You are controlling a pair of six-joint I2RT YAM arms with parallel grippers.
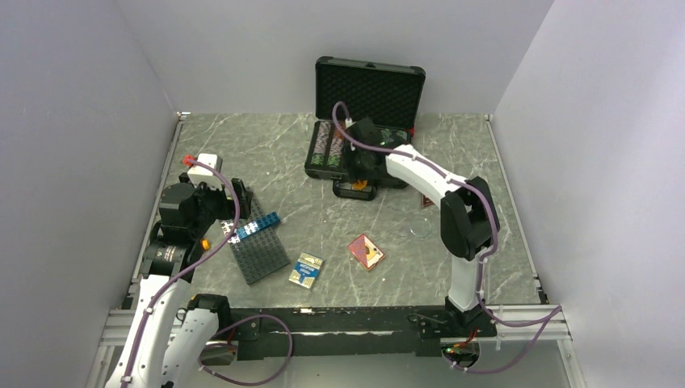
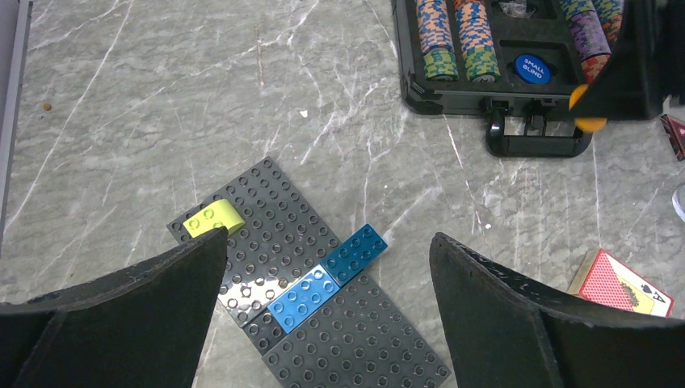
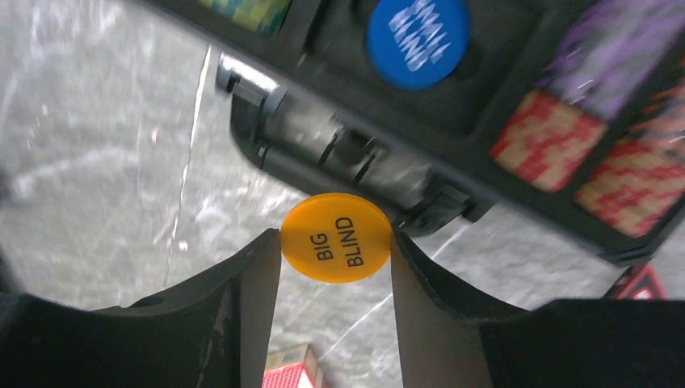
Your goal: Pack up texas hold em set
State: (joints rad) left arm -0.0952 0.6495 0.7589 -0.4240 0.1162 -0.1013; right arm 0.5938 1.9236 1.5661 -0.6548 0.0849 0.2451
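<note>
The right gripper (image 3: 335, 252) is clamped on the orange disc (image 3: 337, 234), holding it by its edges just over the handle (image 3: 339, 153) at the front of the open case (image 1: 367, 89). It should carry the disc past the front wall, next to the blue disc (image 3: 418, 32), and lower it into the pocket before letting go. The left gripper (image 2: 329, 246) stands wide apart above the building plate (image 2: 339, 339). A red card deck (image 1: 366, 251) and a blue card deck (image 1: 306, 270) wait on the tabletop (image 1: 283, 153).

Card decks (image 1: 306, 270) lie before the case (image 1: 370, 85), building plate (image 1: 260, 252) to their left.
</note>
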